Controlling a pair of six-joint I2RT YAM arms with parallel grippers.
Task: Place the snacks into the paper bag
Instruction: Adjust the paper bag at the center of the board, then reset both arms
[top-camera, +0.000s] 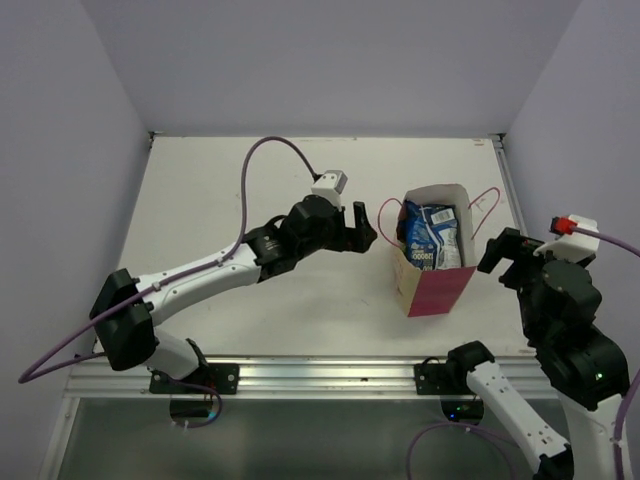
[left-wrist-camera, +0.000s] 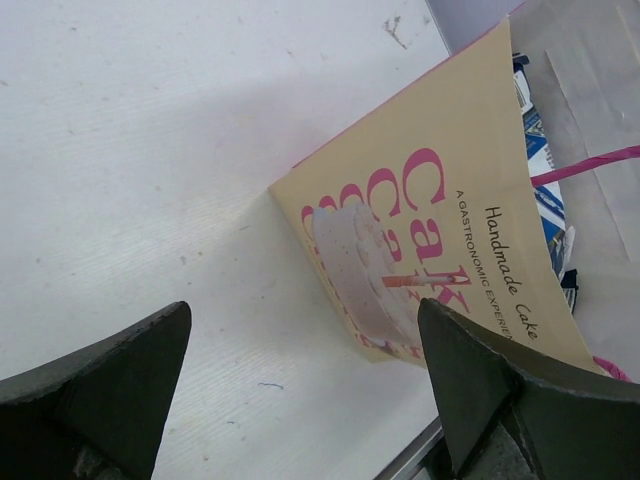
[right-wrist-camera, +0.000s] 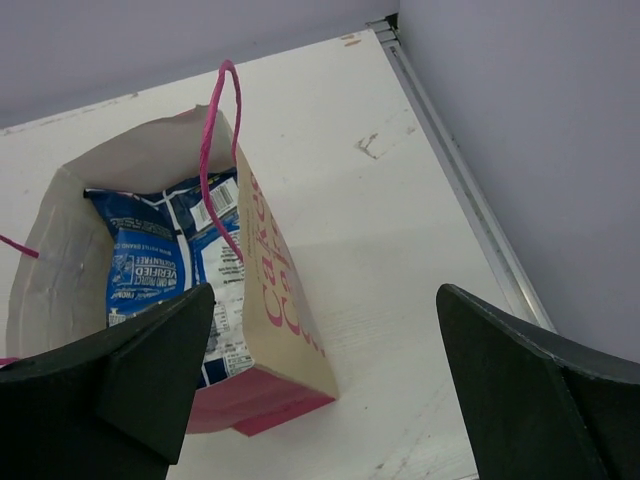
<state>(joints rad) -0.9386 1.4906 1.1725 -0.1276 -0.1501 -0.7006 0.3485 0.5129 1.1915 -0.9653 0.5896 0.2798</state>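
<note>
the small cream paper bag (top-camera: 440, 290) with magenta-pink side panels and thin pink cord handles stands upright on the white table (top-camera: 230, 180), right of centre, its mouth open upward. dark blue snack packets (top-camera: 430, 238) stand inside it, their tops showing at the rim; whether other snacks lie beneath them cannot be told. the left gripper (top-camera: 364, 232) hovers just beside the bag's printed left face, jaws spread wide and holding nothing. the right gripper (top-camera: 508, 255) hangs near the bag's right face, likewise wide open and empty, apart from the bag.
</note>
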